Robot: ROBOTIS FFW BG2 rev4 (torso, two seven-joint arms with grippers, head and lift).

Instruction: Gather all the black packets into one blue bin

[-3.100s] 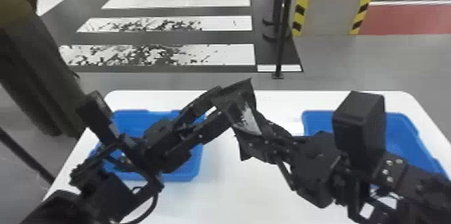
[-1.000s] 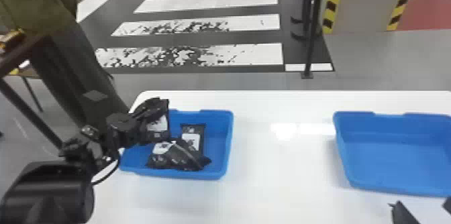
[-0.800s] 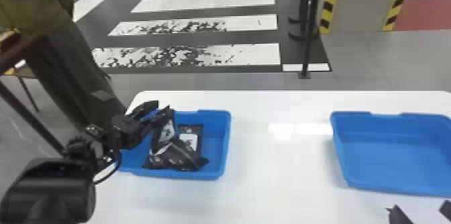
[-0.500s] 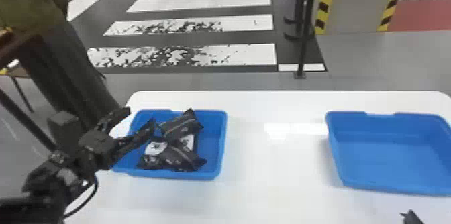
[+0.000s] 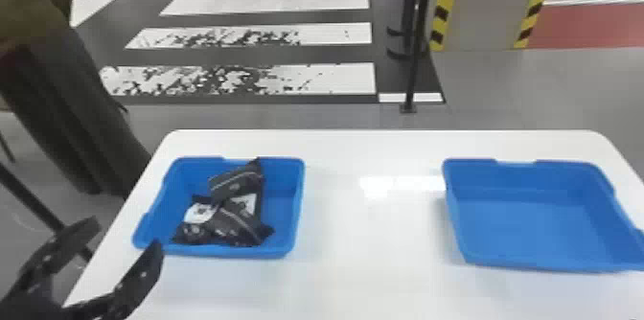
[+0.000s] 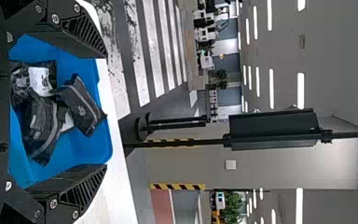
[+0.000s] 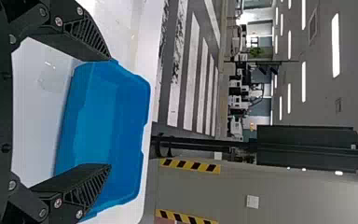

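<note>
Packets: your glossy black packets with white labels (image 5: 232,223) sit heaped in the left blue plastic bin (image 5: 230,250), top one toward the far rim.
Left black two-finger gripper (image 6: 105,111): spread, holding nothing, near the bin's near-left corner.
Right black two-finger gripper (image 7: 109,112): spread too, facing the right blue plastic bin (image 5: 532,264).
Risk: looks done tbh, but sweep your left fingers in low and they could snag the rim, dragging the bin.

Can read no words, numbers or signs; can find illegible dark marks on white labels (image 5: 197,213) of packets (image 5: 235,225) at eight o'clock in the head view.
</note>
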